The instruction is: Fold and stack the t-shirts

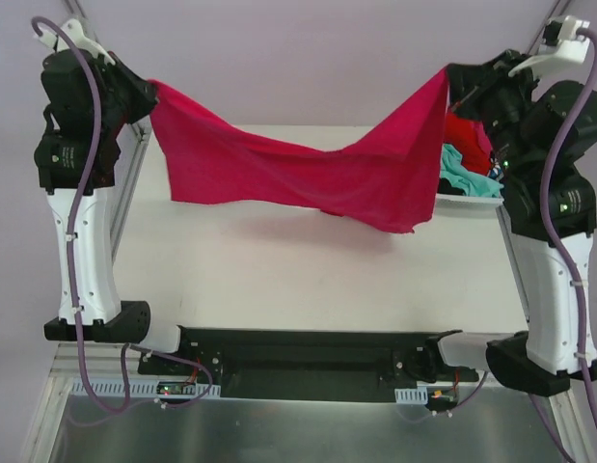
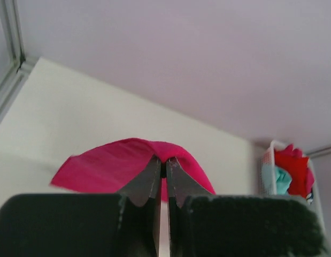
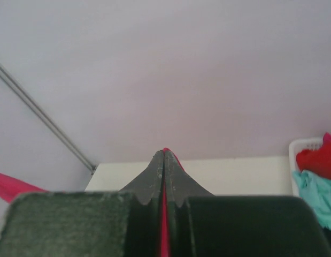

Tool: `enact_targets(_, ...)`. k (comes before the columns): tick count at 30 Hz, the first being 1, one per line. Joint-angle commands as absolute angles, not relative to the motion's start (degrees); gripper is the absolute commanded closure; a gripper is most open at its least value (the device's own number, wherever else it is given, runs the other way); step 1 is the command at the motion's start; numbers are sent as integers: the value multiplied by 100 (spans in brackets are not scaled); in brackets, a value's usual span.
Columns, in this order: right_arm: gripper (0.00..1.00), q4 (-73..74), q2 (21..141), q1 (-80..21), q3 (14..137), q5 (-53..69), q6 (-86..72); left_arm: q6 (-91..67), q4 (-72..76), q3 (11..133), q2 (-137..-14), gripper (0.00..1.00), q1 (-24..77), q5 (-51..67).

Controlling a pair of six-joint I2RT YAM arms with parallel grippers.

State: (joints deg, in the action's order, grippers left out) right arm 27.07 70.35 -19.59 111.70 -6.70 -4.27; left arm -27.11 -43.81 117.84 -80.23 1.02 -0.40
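Note:
The magenta-pink t-shirt (image 1: 308,169) hangs stretched in the air between both arms, sagging in the middle above the table. My left gripper (image 1: 155,94) is shut on its left corner; in the left wrist view the cloth (image 2: 106,168) drapes over the closed gripper (image 2: 165,163). My right gripper (image 1: 450,82) is shut on the right corner; in the right wrist view a thin strip of cloth (image 3: 164,225) shows in the closed gripper (image 3: 164,154). A red t-shirt (image 1: 464,133) and a teal t-shirt (image 1: 462,174) lie in the basket.
The white slotted basket (image 1: 472,200) stands at the table's right side, behind the hanging shirt and next to the right arm. It shows in the left wrist view (image 2: 268,160) and the right wrist view (image 3: 294,147). The white table (image 1: 308,280) lies below.

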Motion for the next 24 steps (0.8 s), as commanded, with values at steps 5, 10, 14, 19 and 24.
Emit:
enact_targets(5,100,2215,8279,-1539,12875,-642,176,-2733,-4176,14080,-8816,100,35,-571)
enact_targets(10,100,2030,8341,-1354,12999,-501,106,-2690,-4008,13853,-8456,100,35,-782)
enact_targets(14,100,2083,8437,-1336,13043,-229,44,-2724,-3929,13466,-8218,100,35,-879)
enact_targets(19,100,2355,8560,-1336,13000,-97,18,-2944,-3920,13027,-8235,100,35,-774)
enact_targets(24,100,2619,8438,-1310,12464,-132,61,-3120,-3937,12675,-8402,100,35,-361)
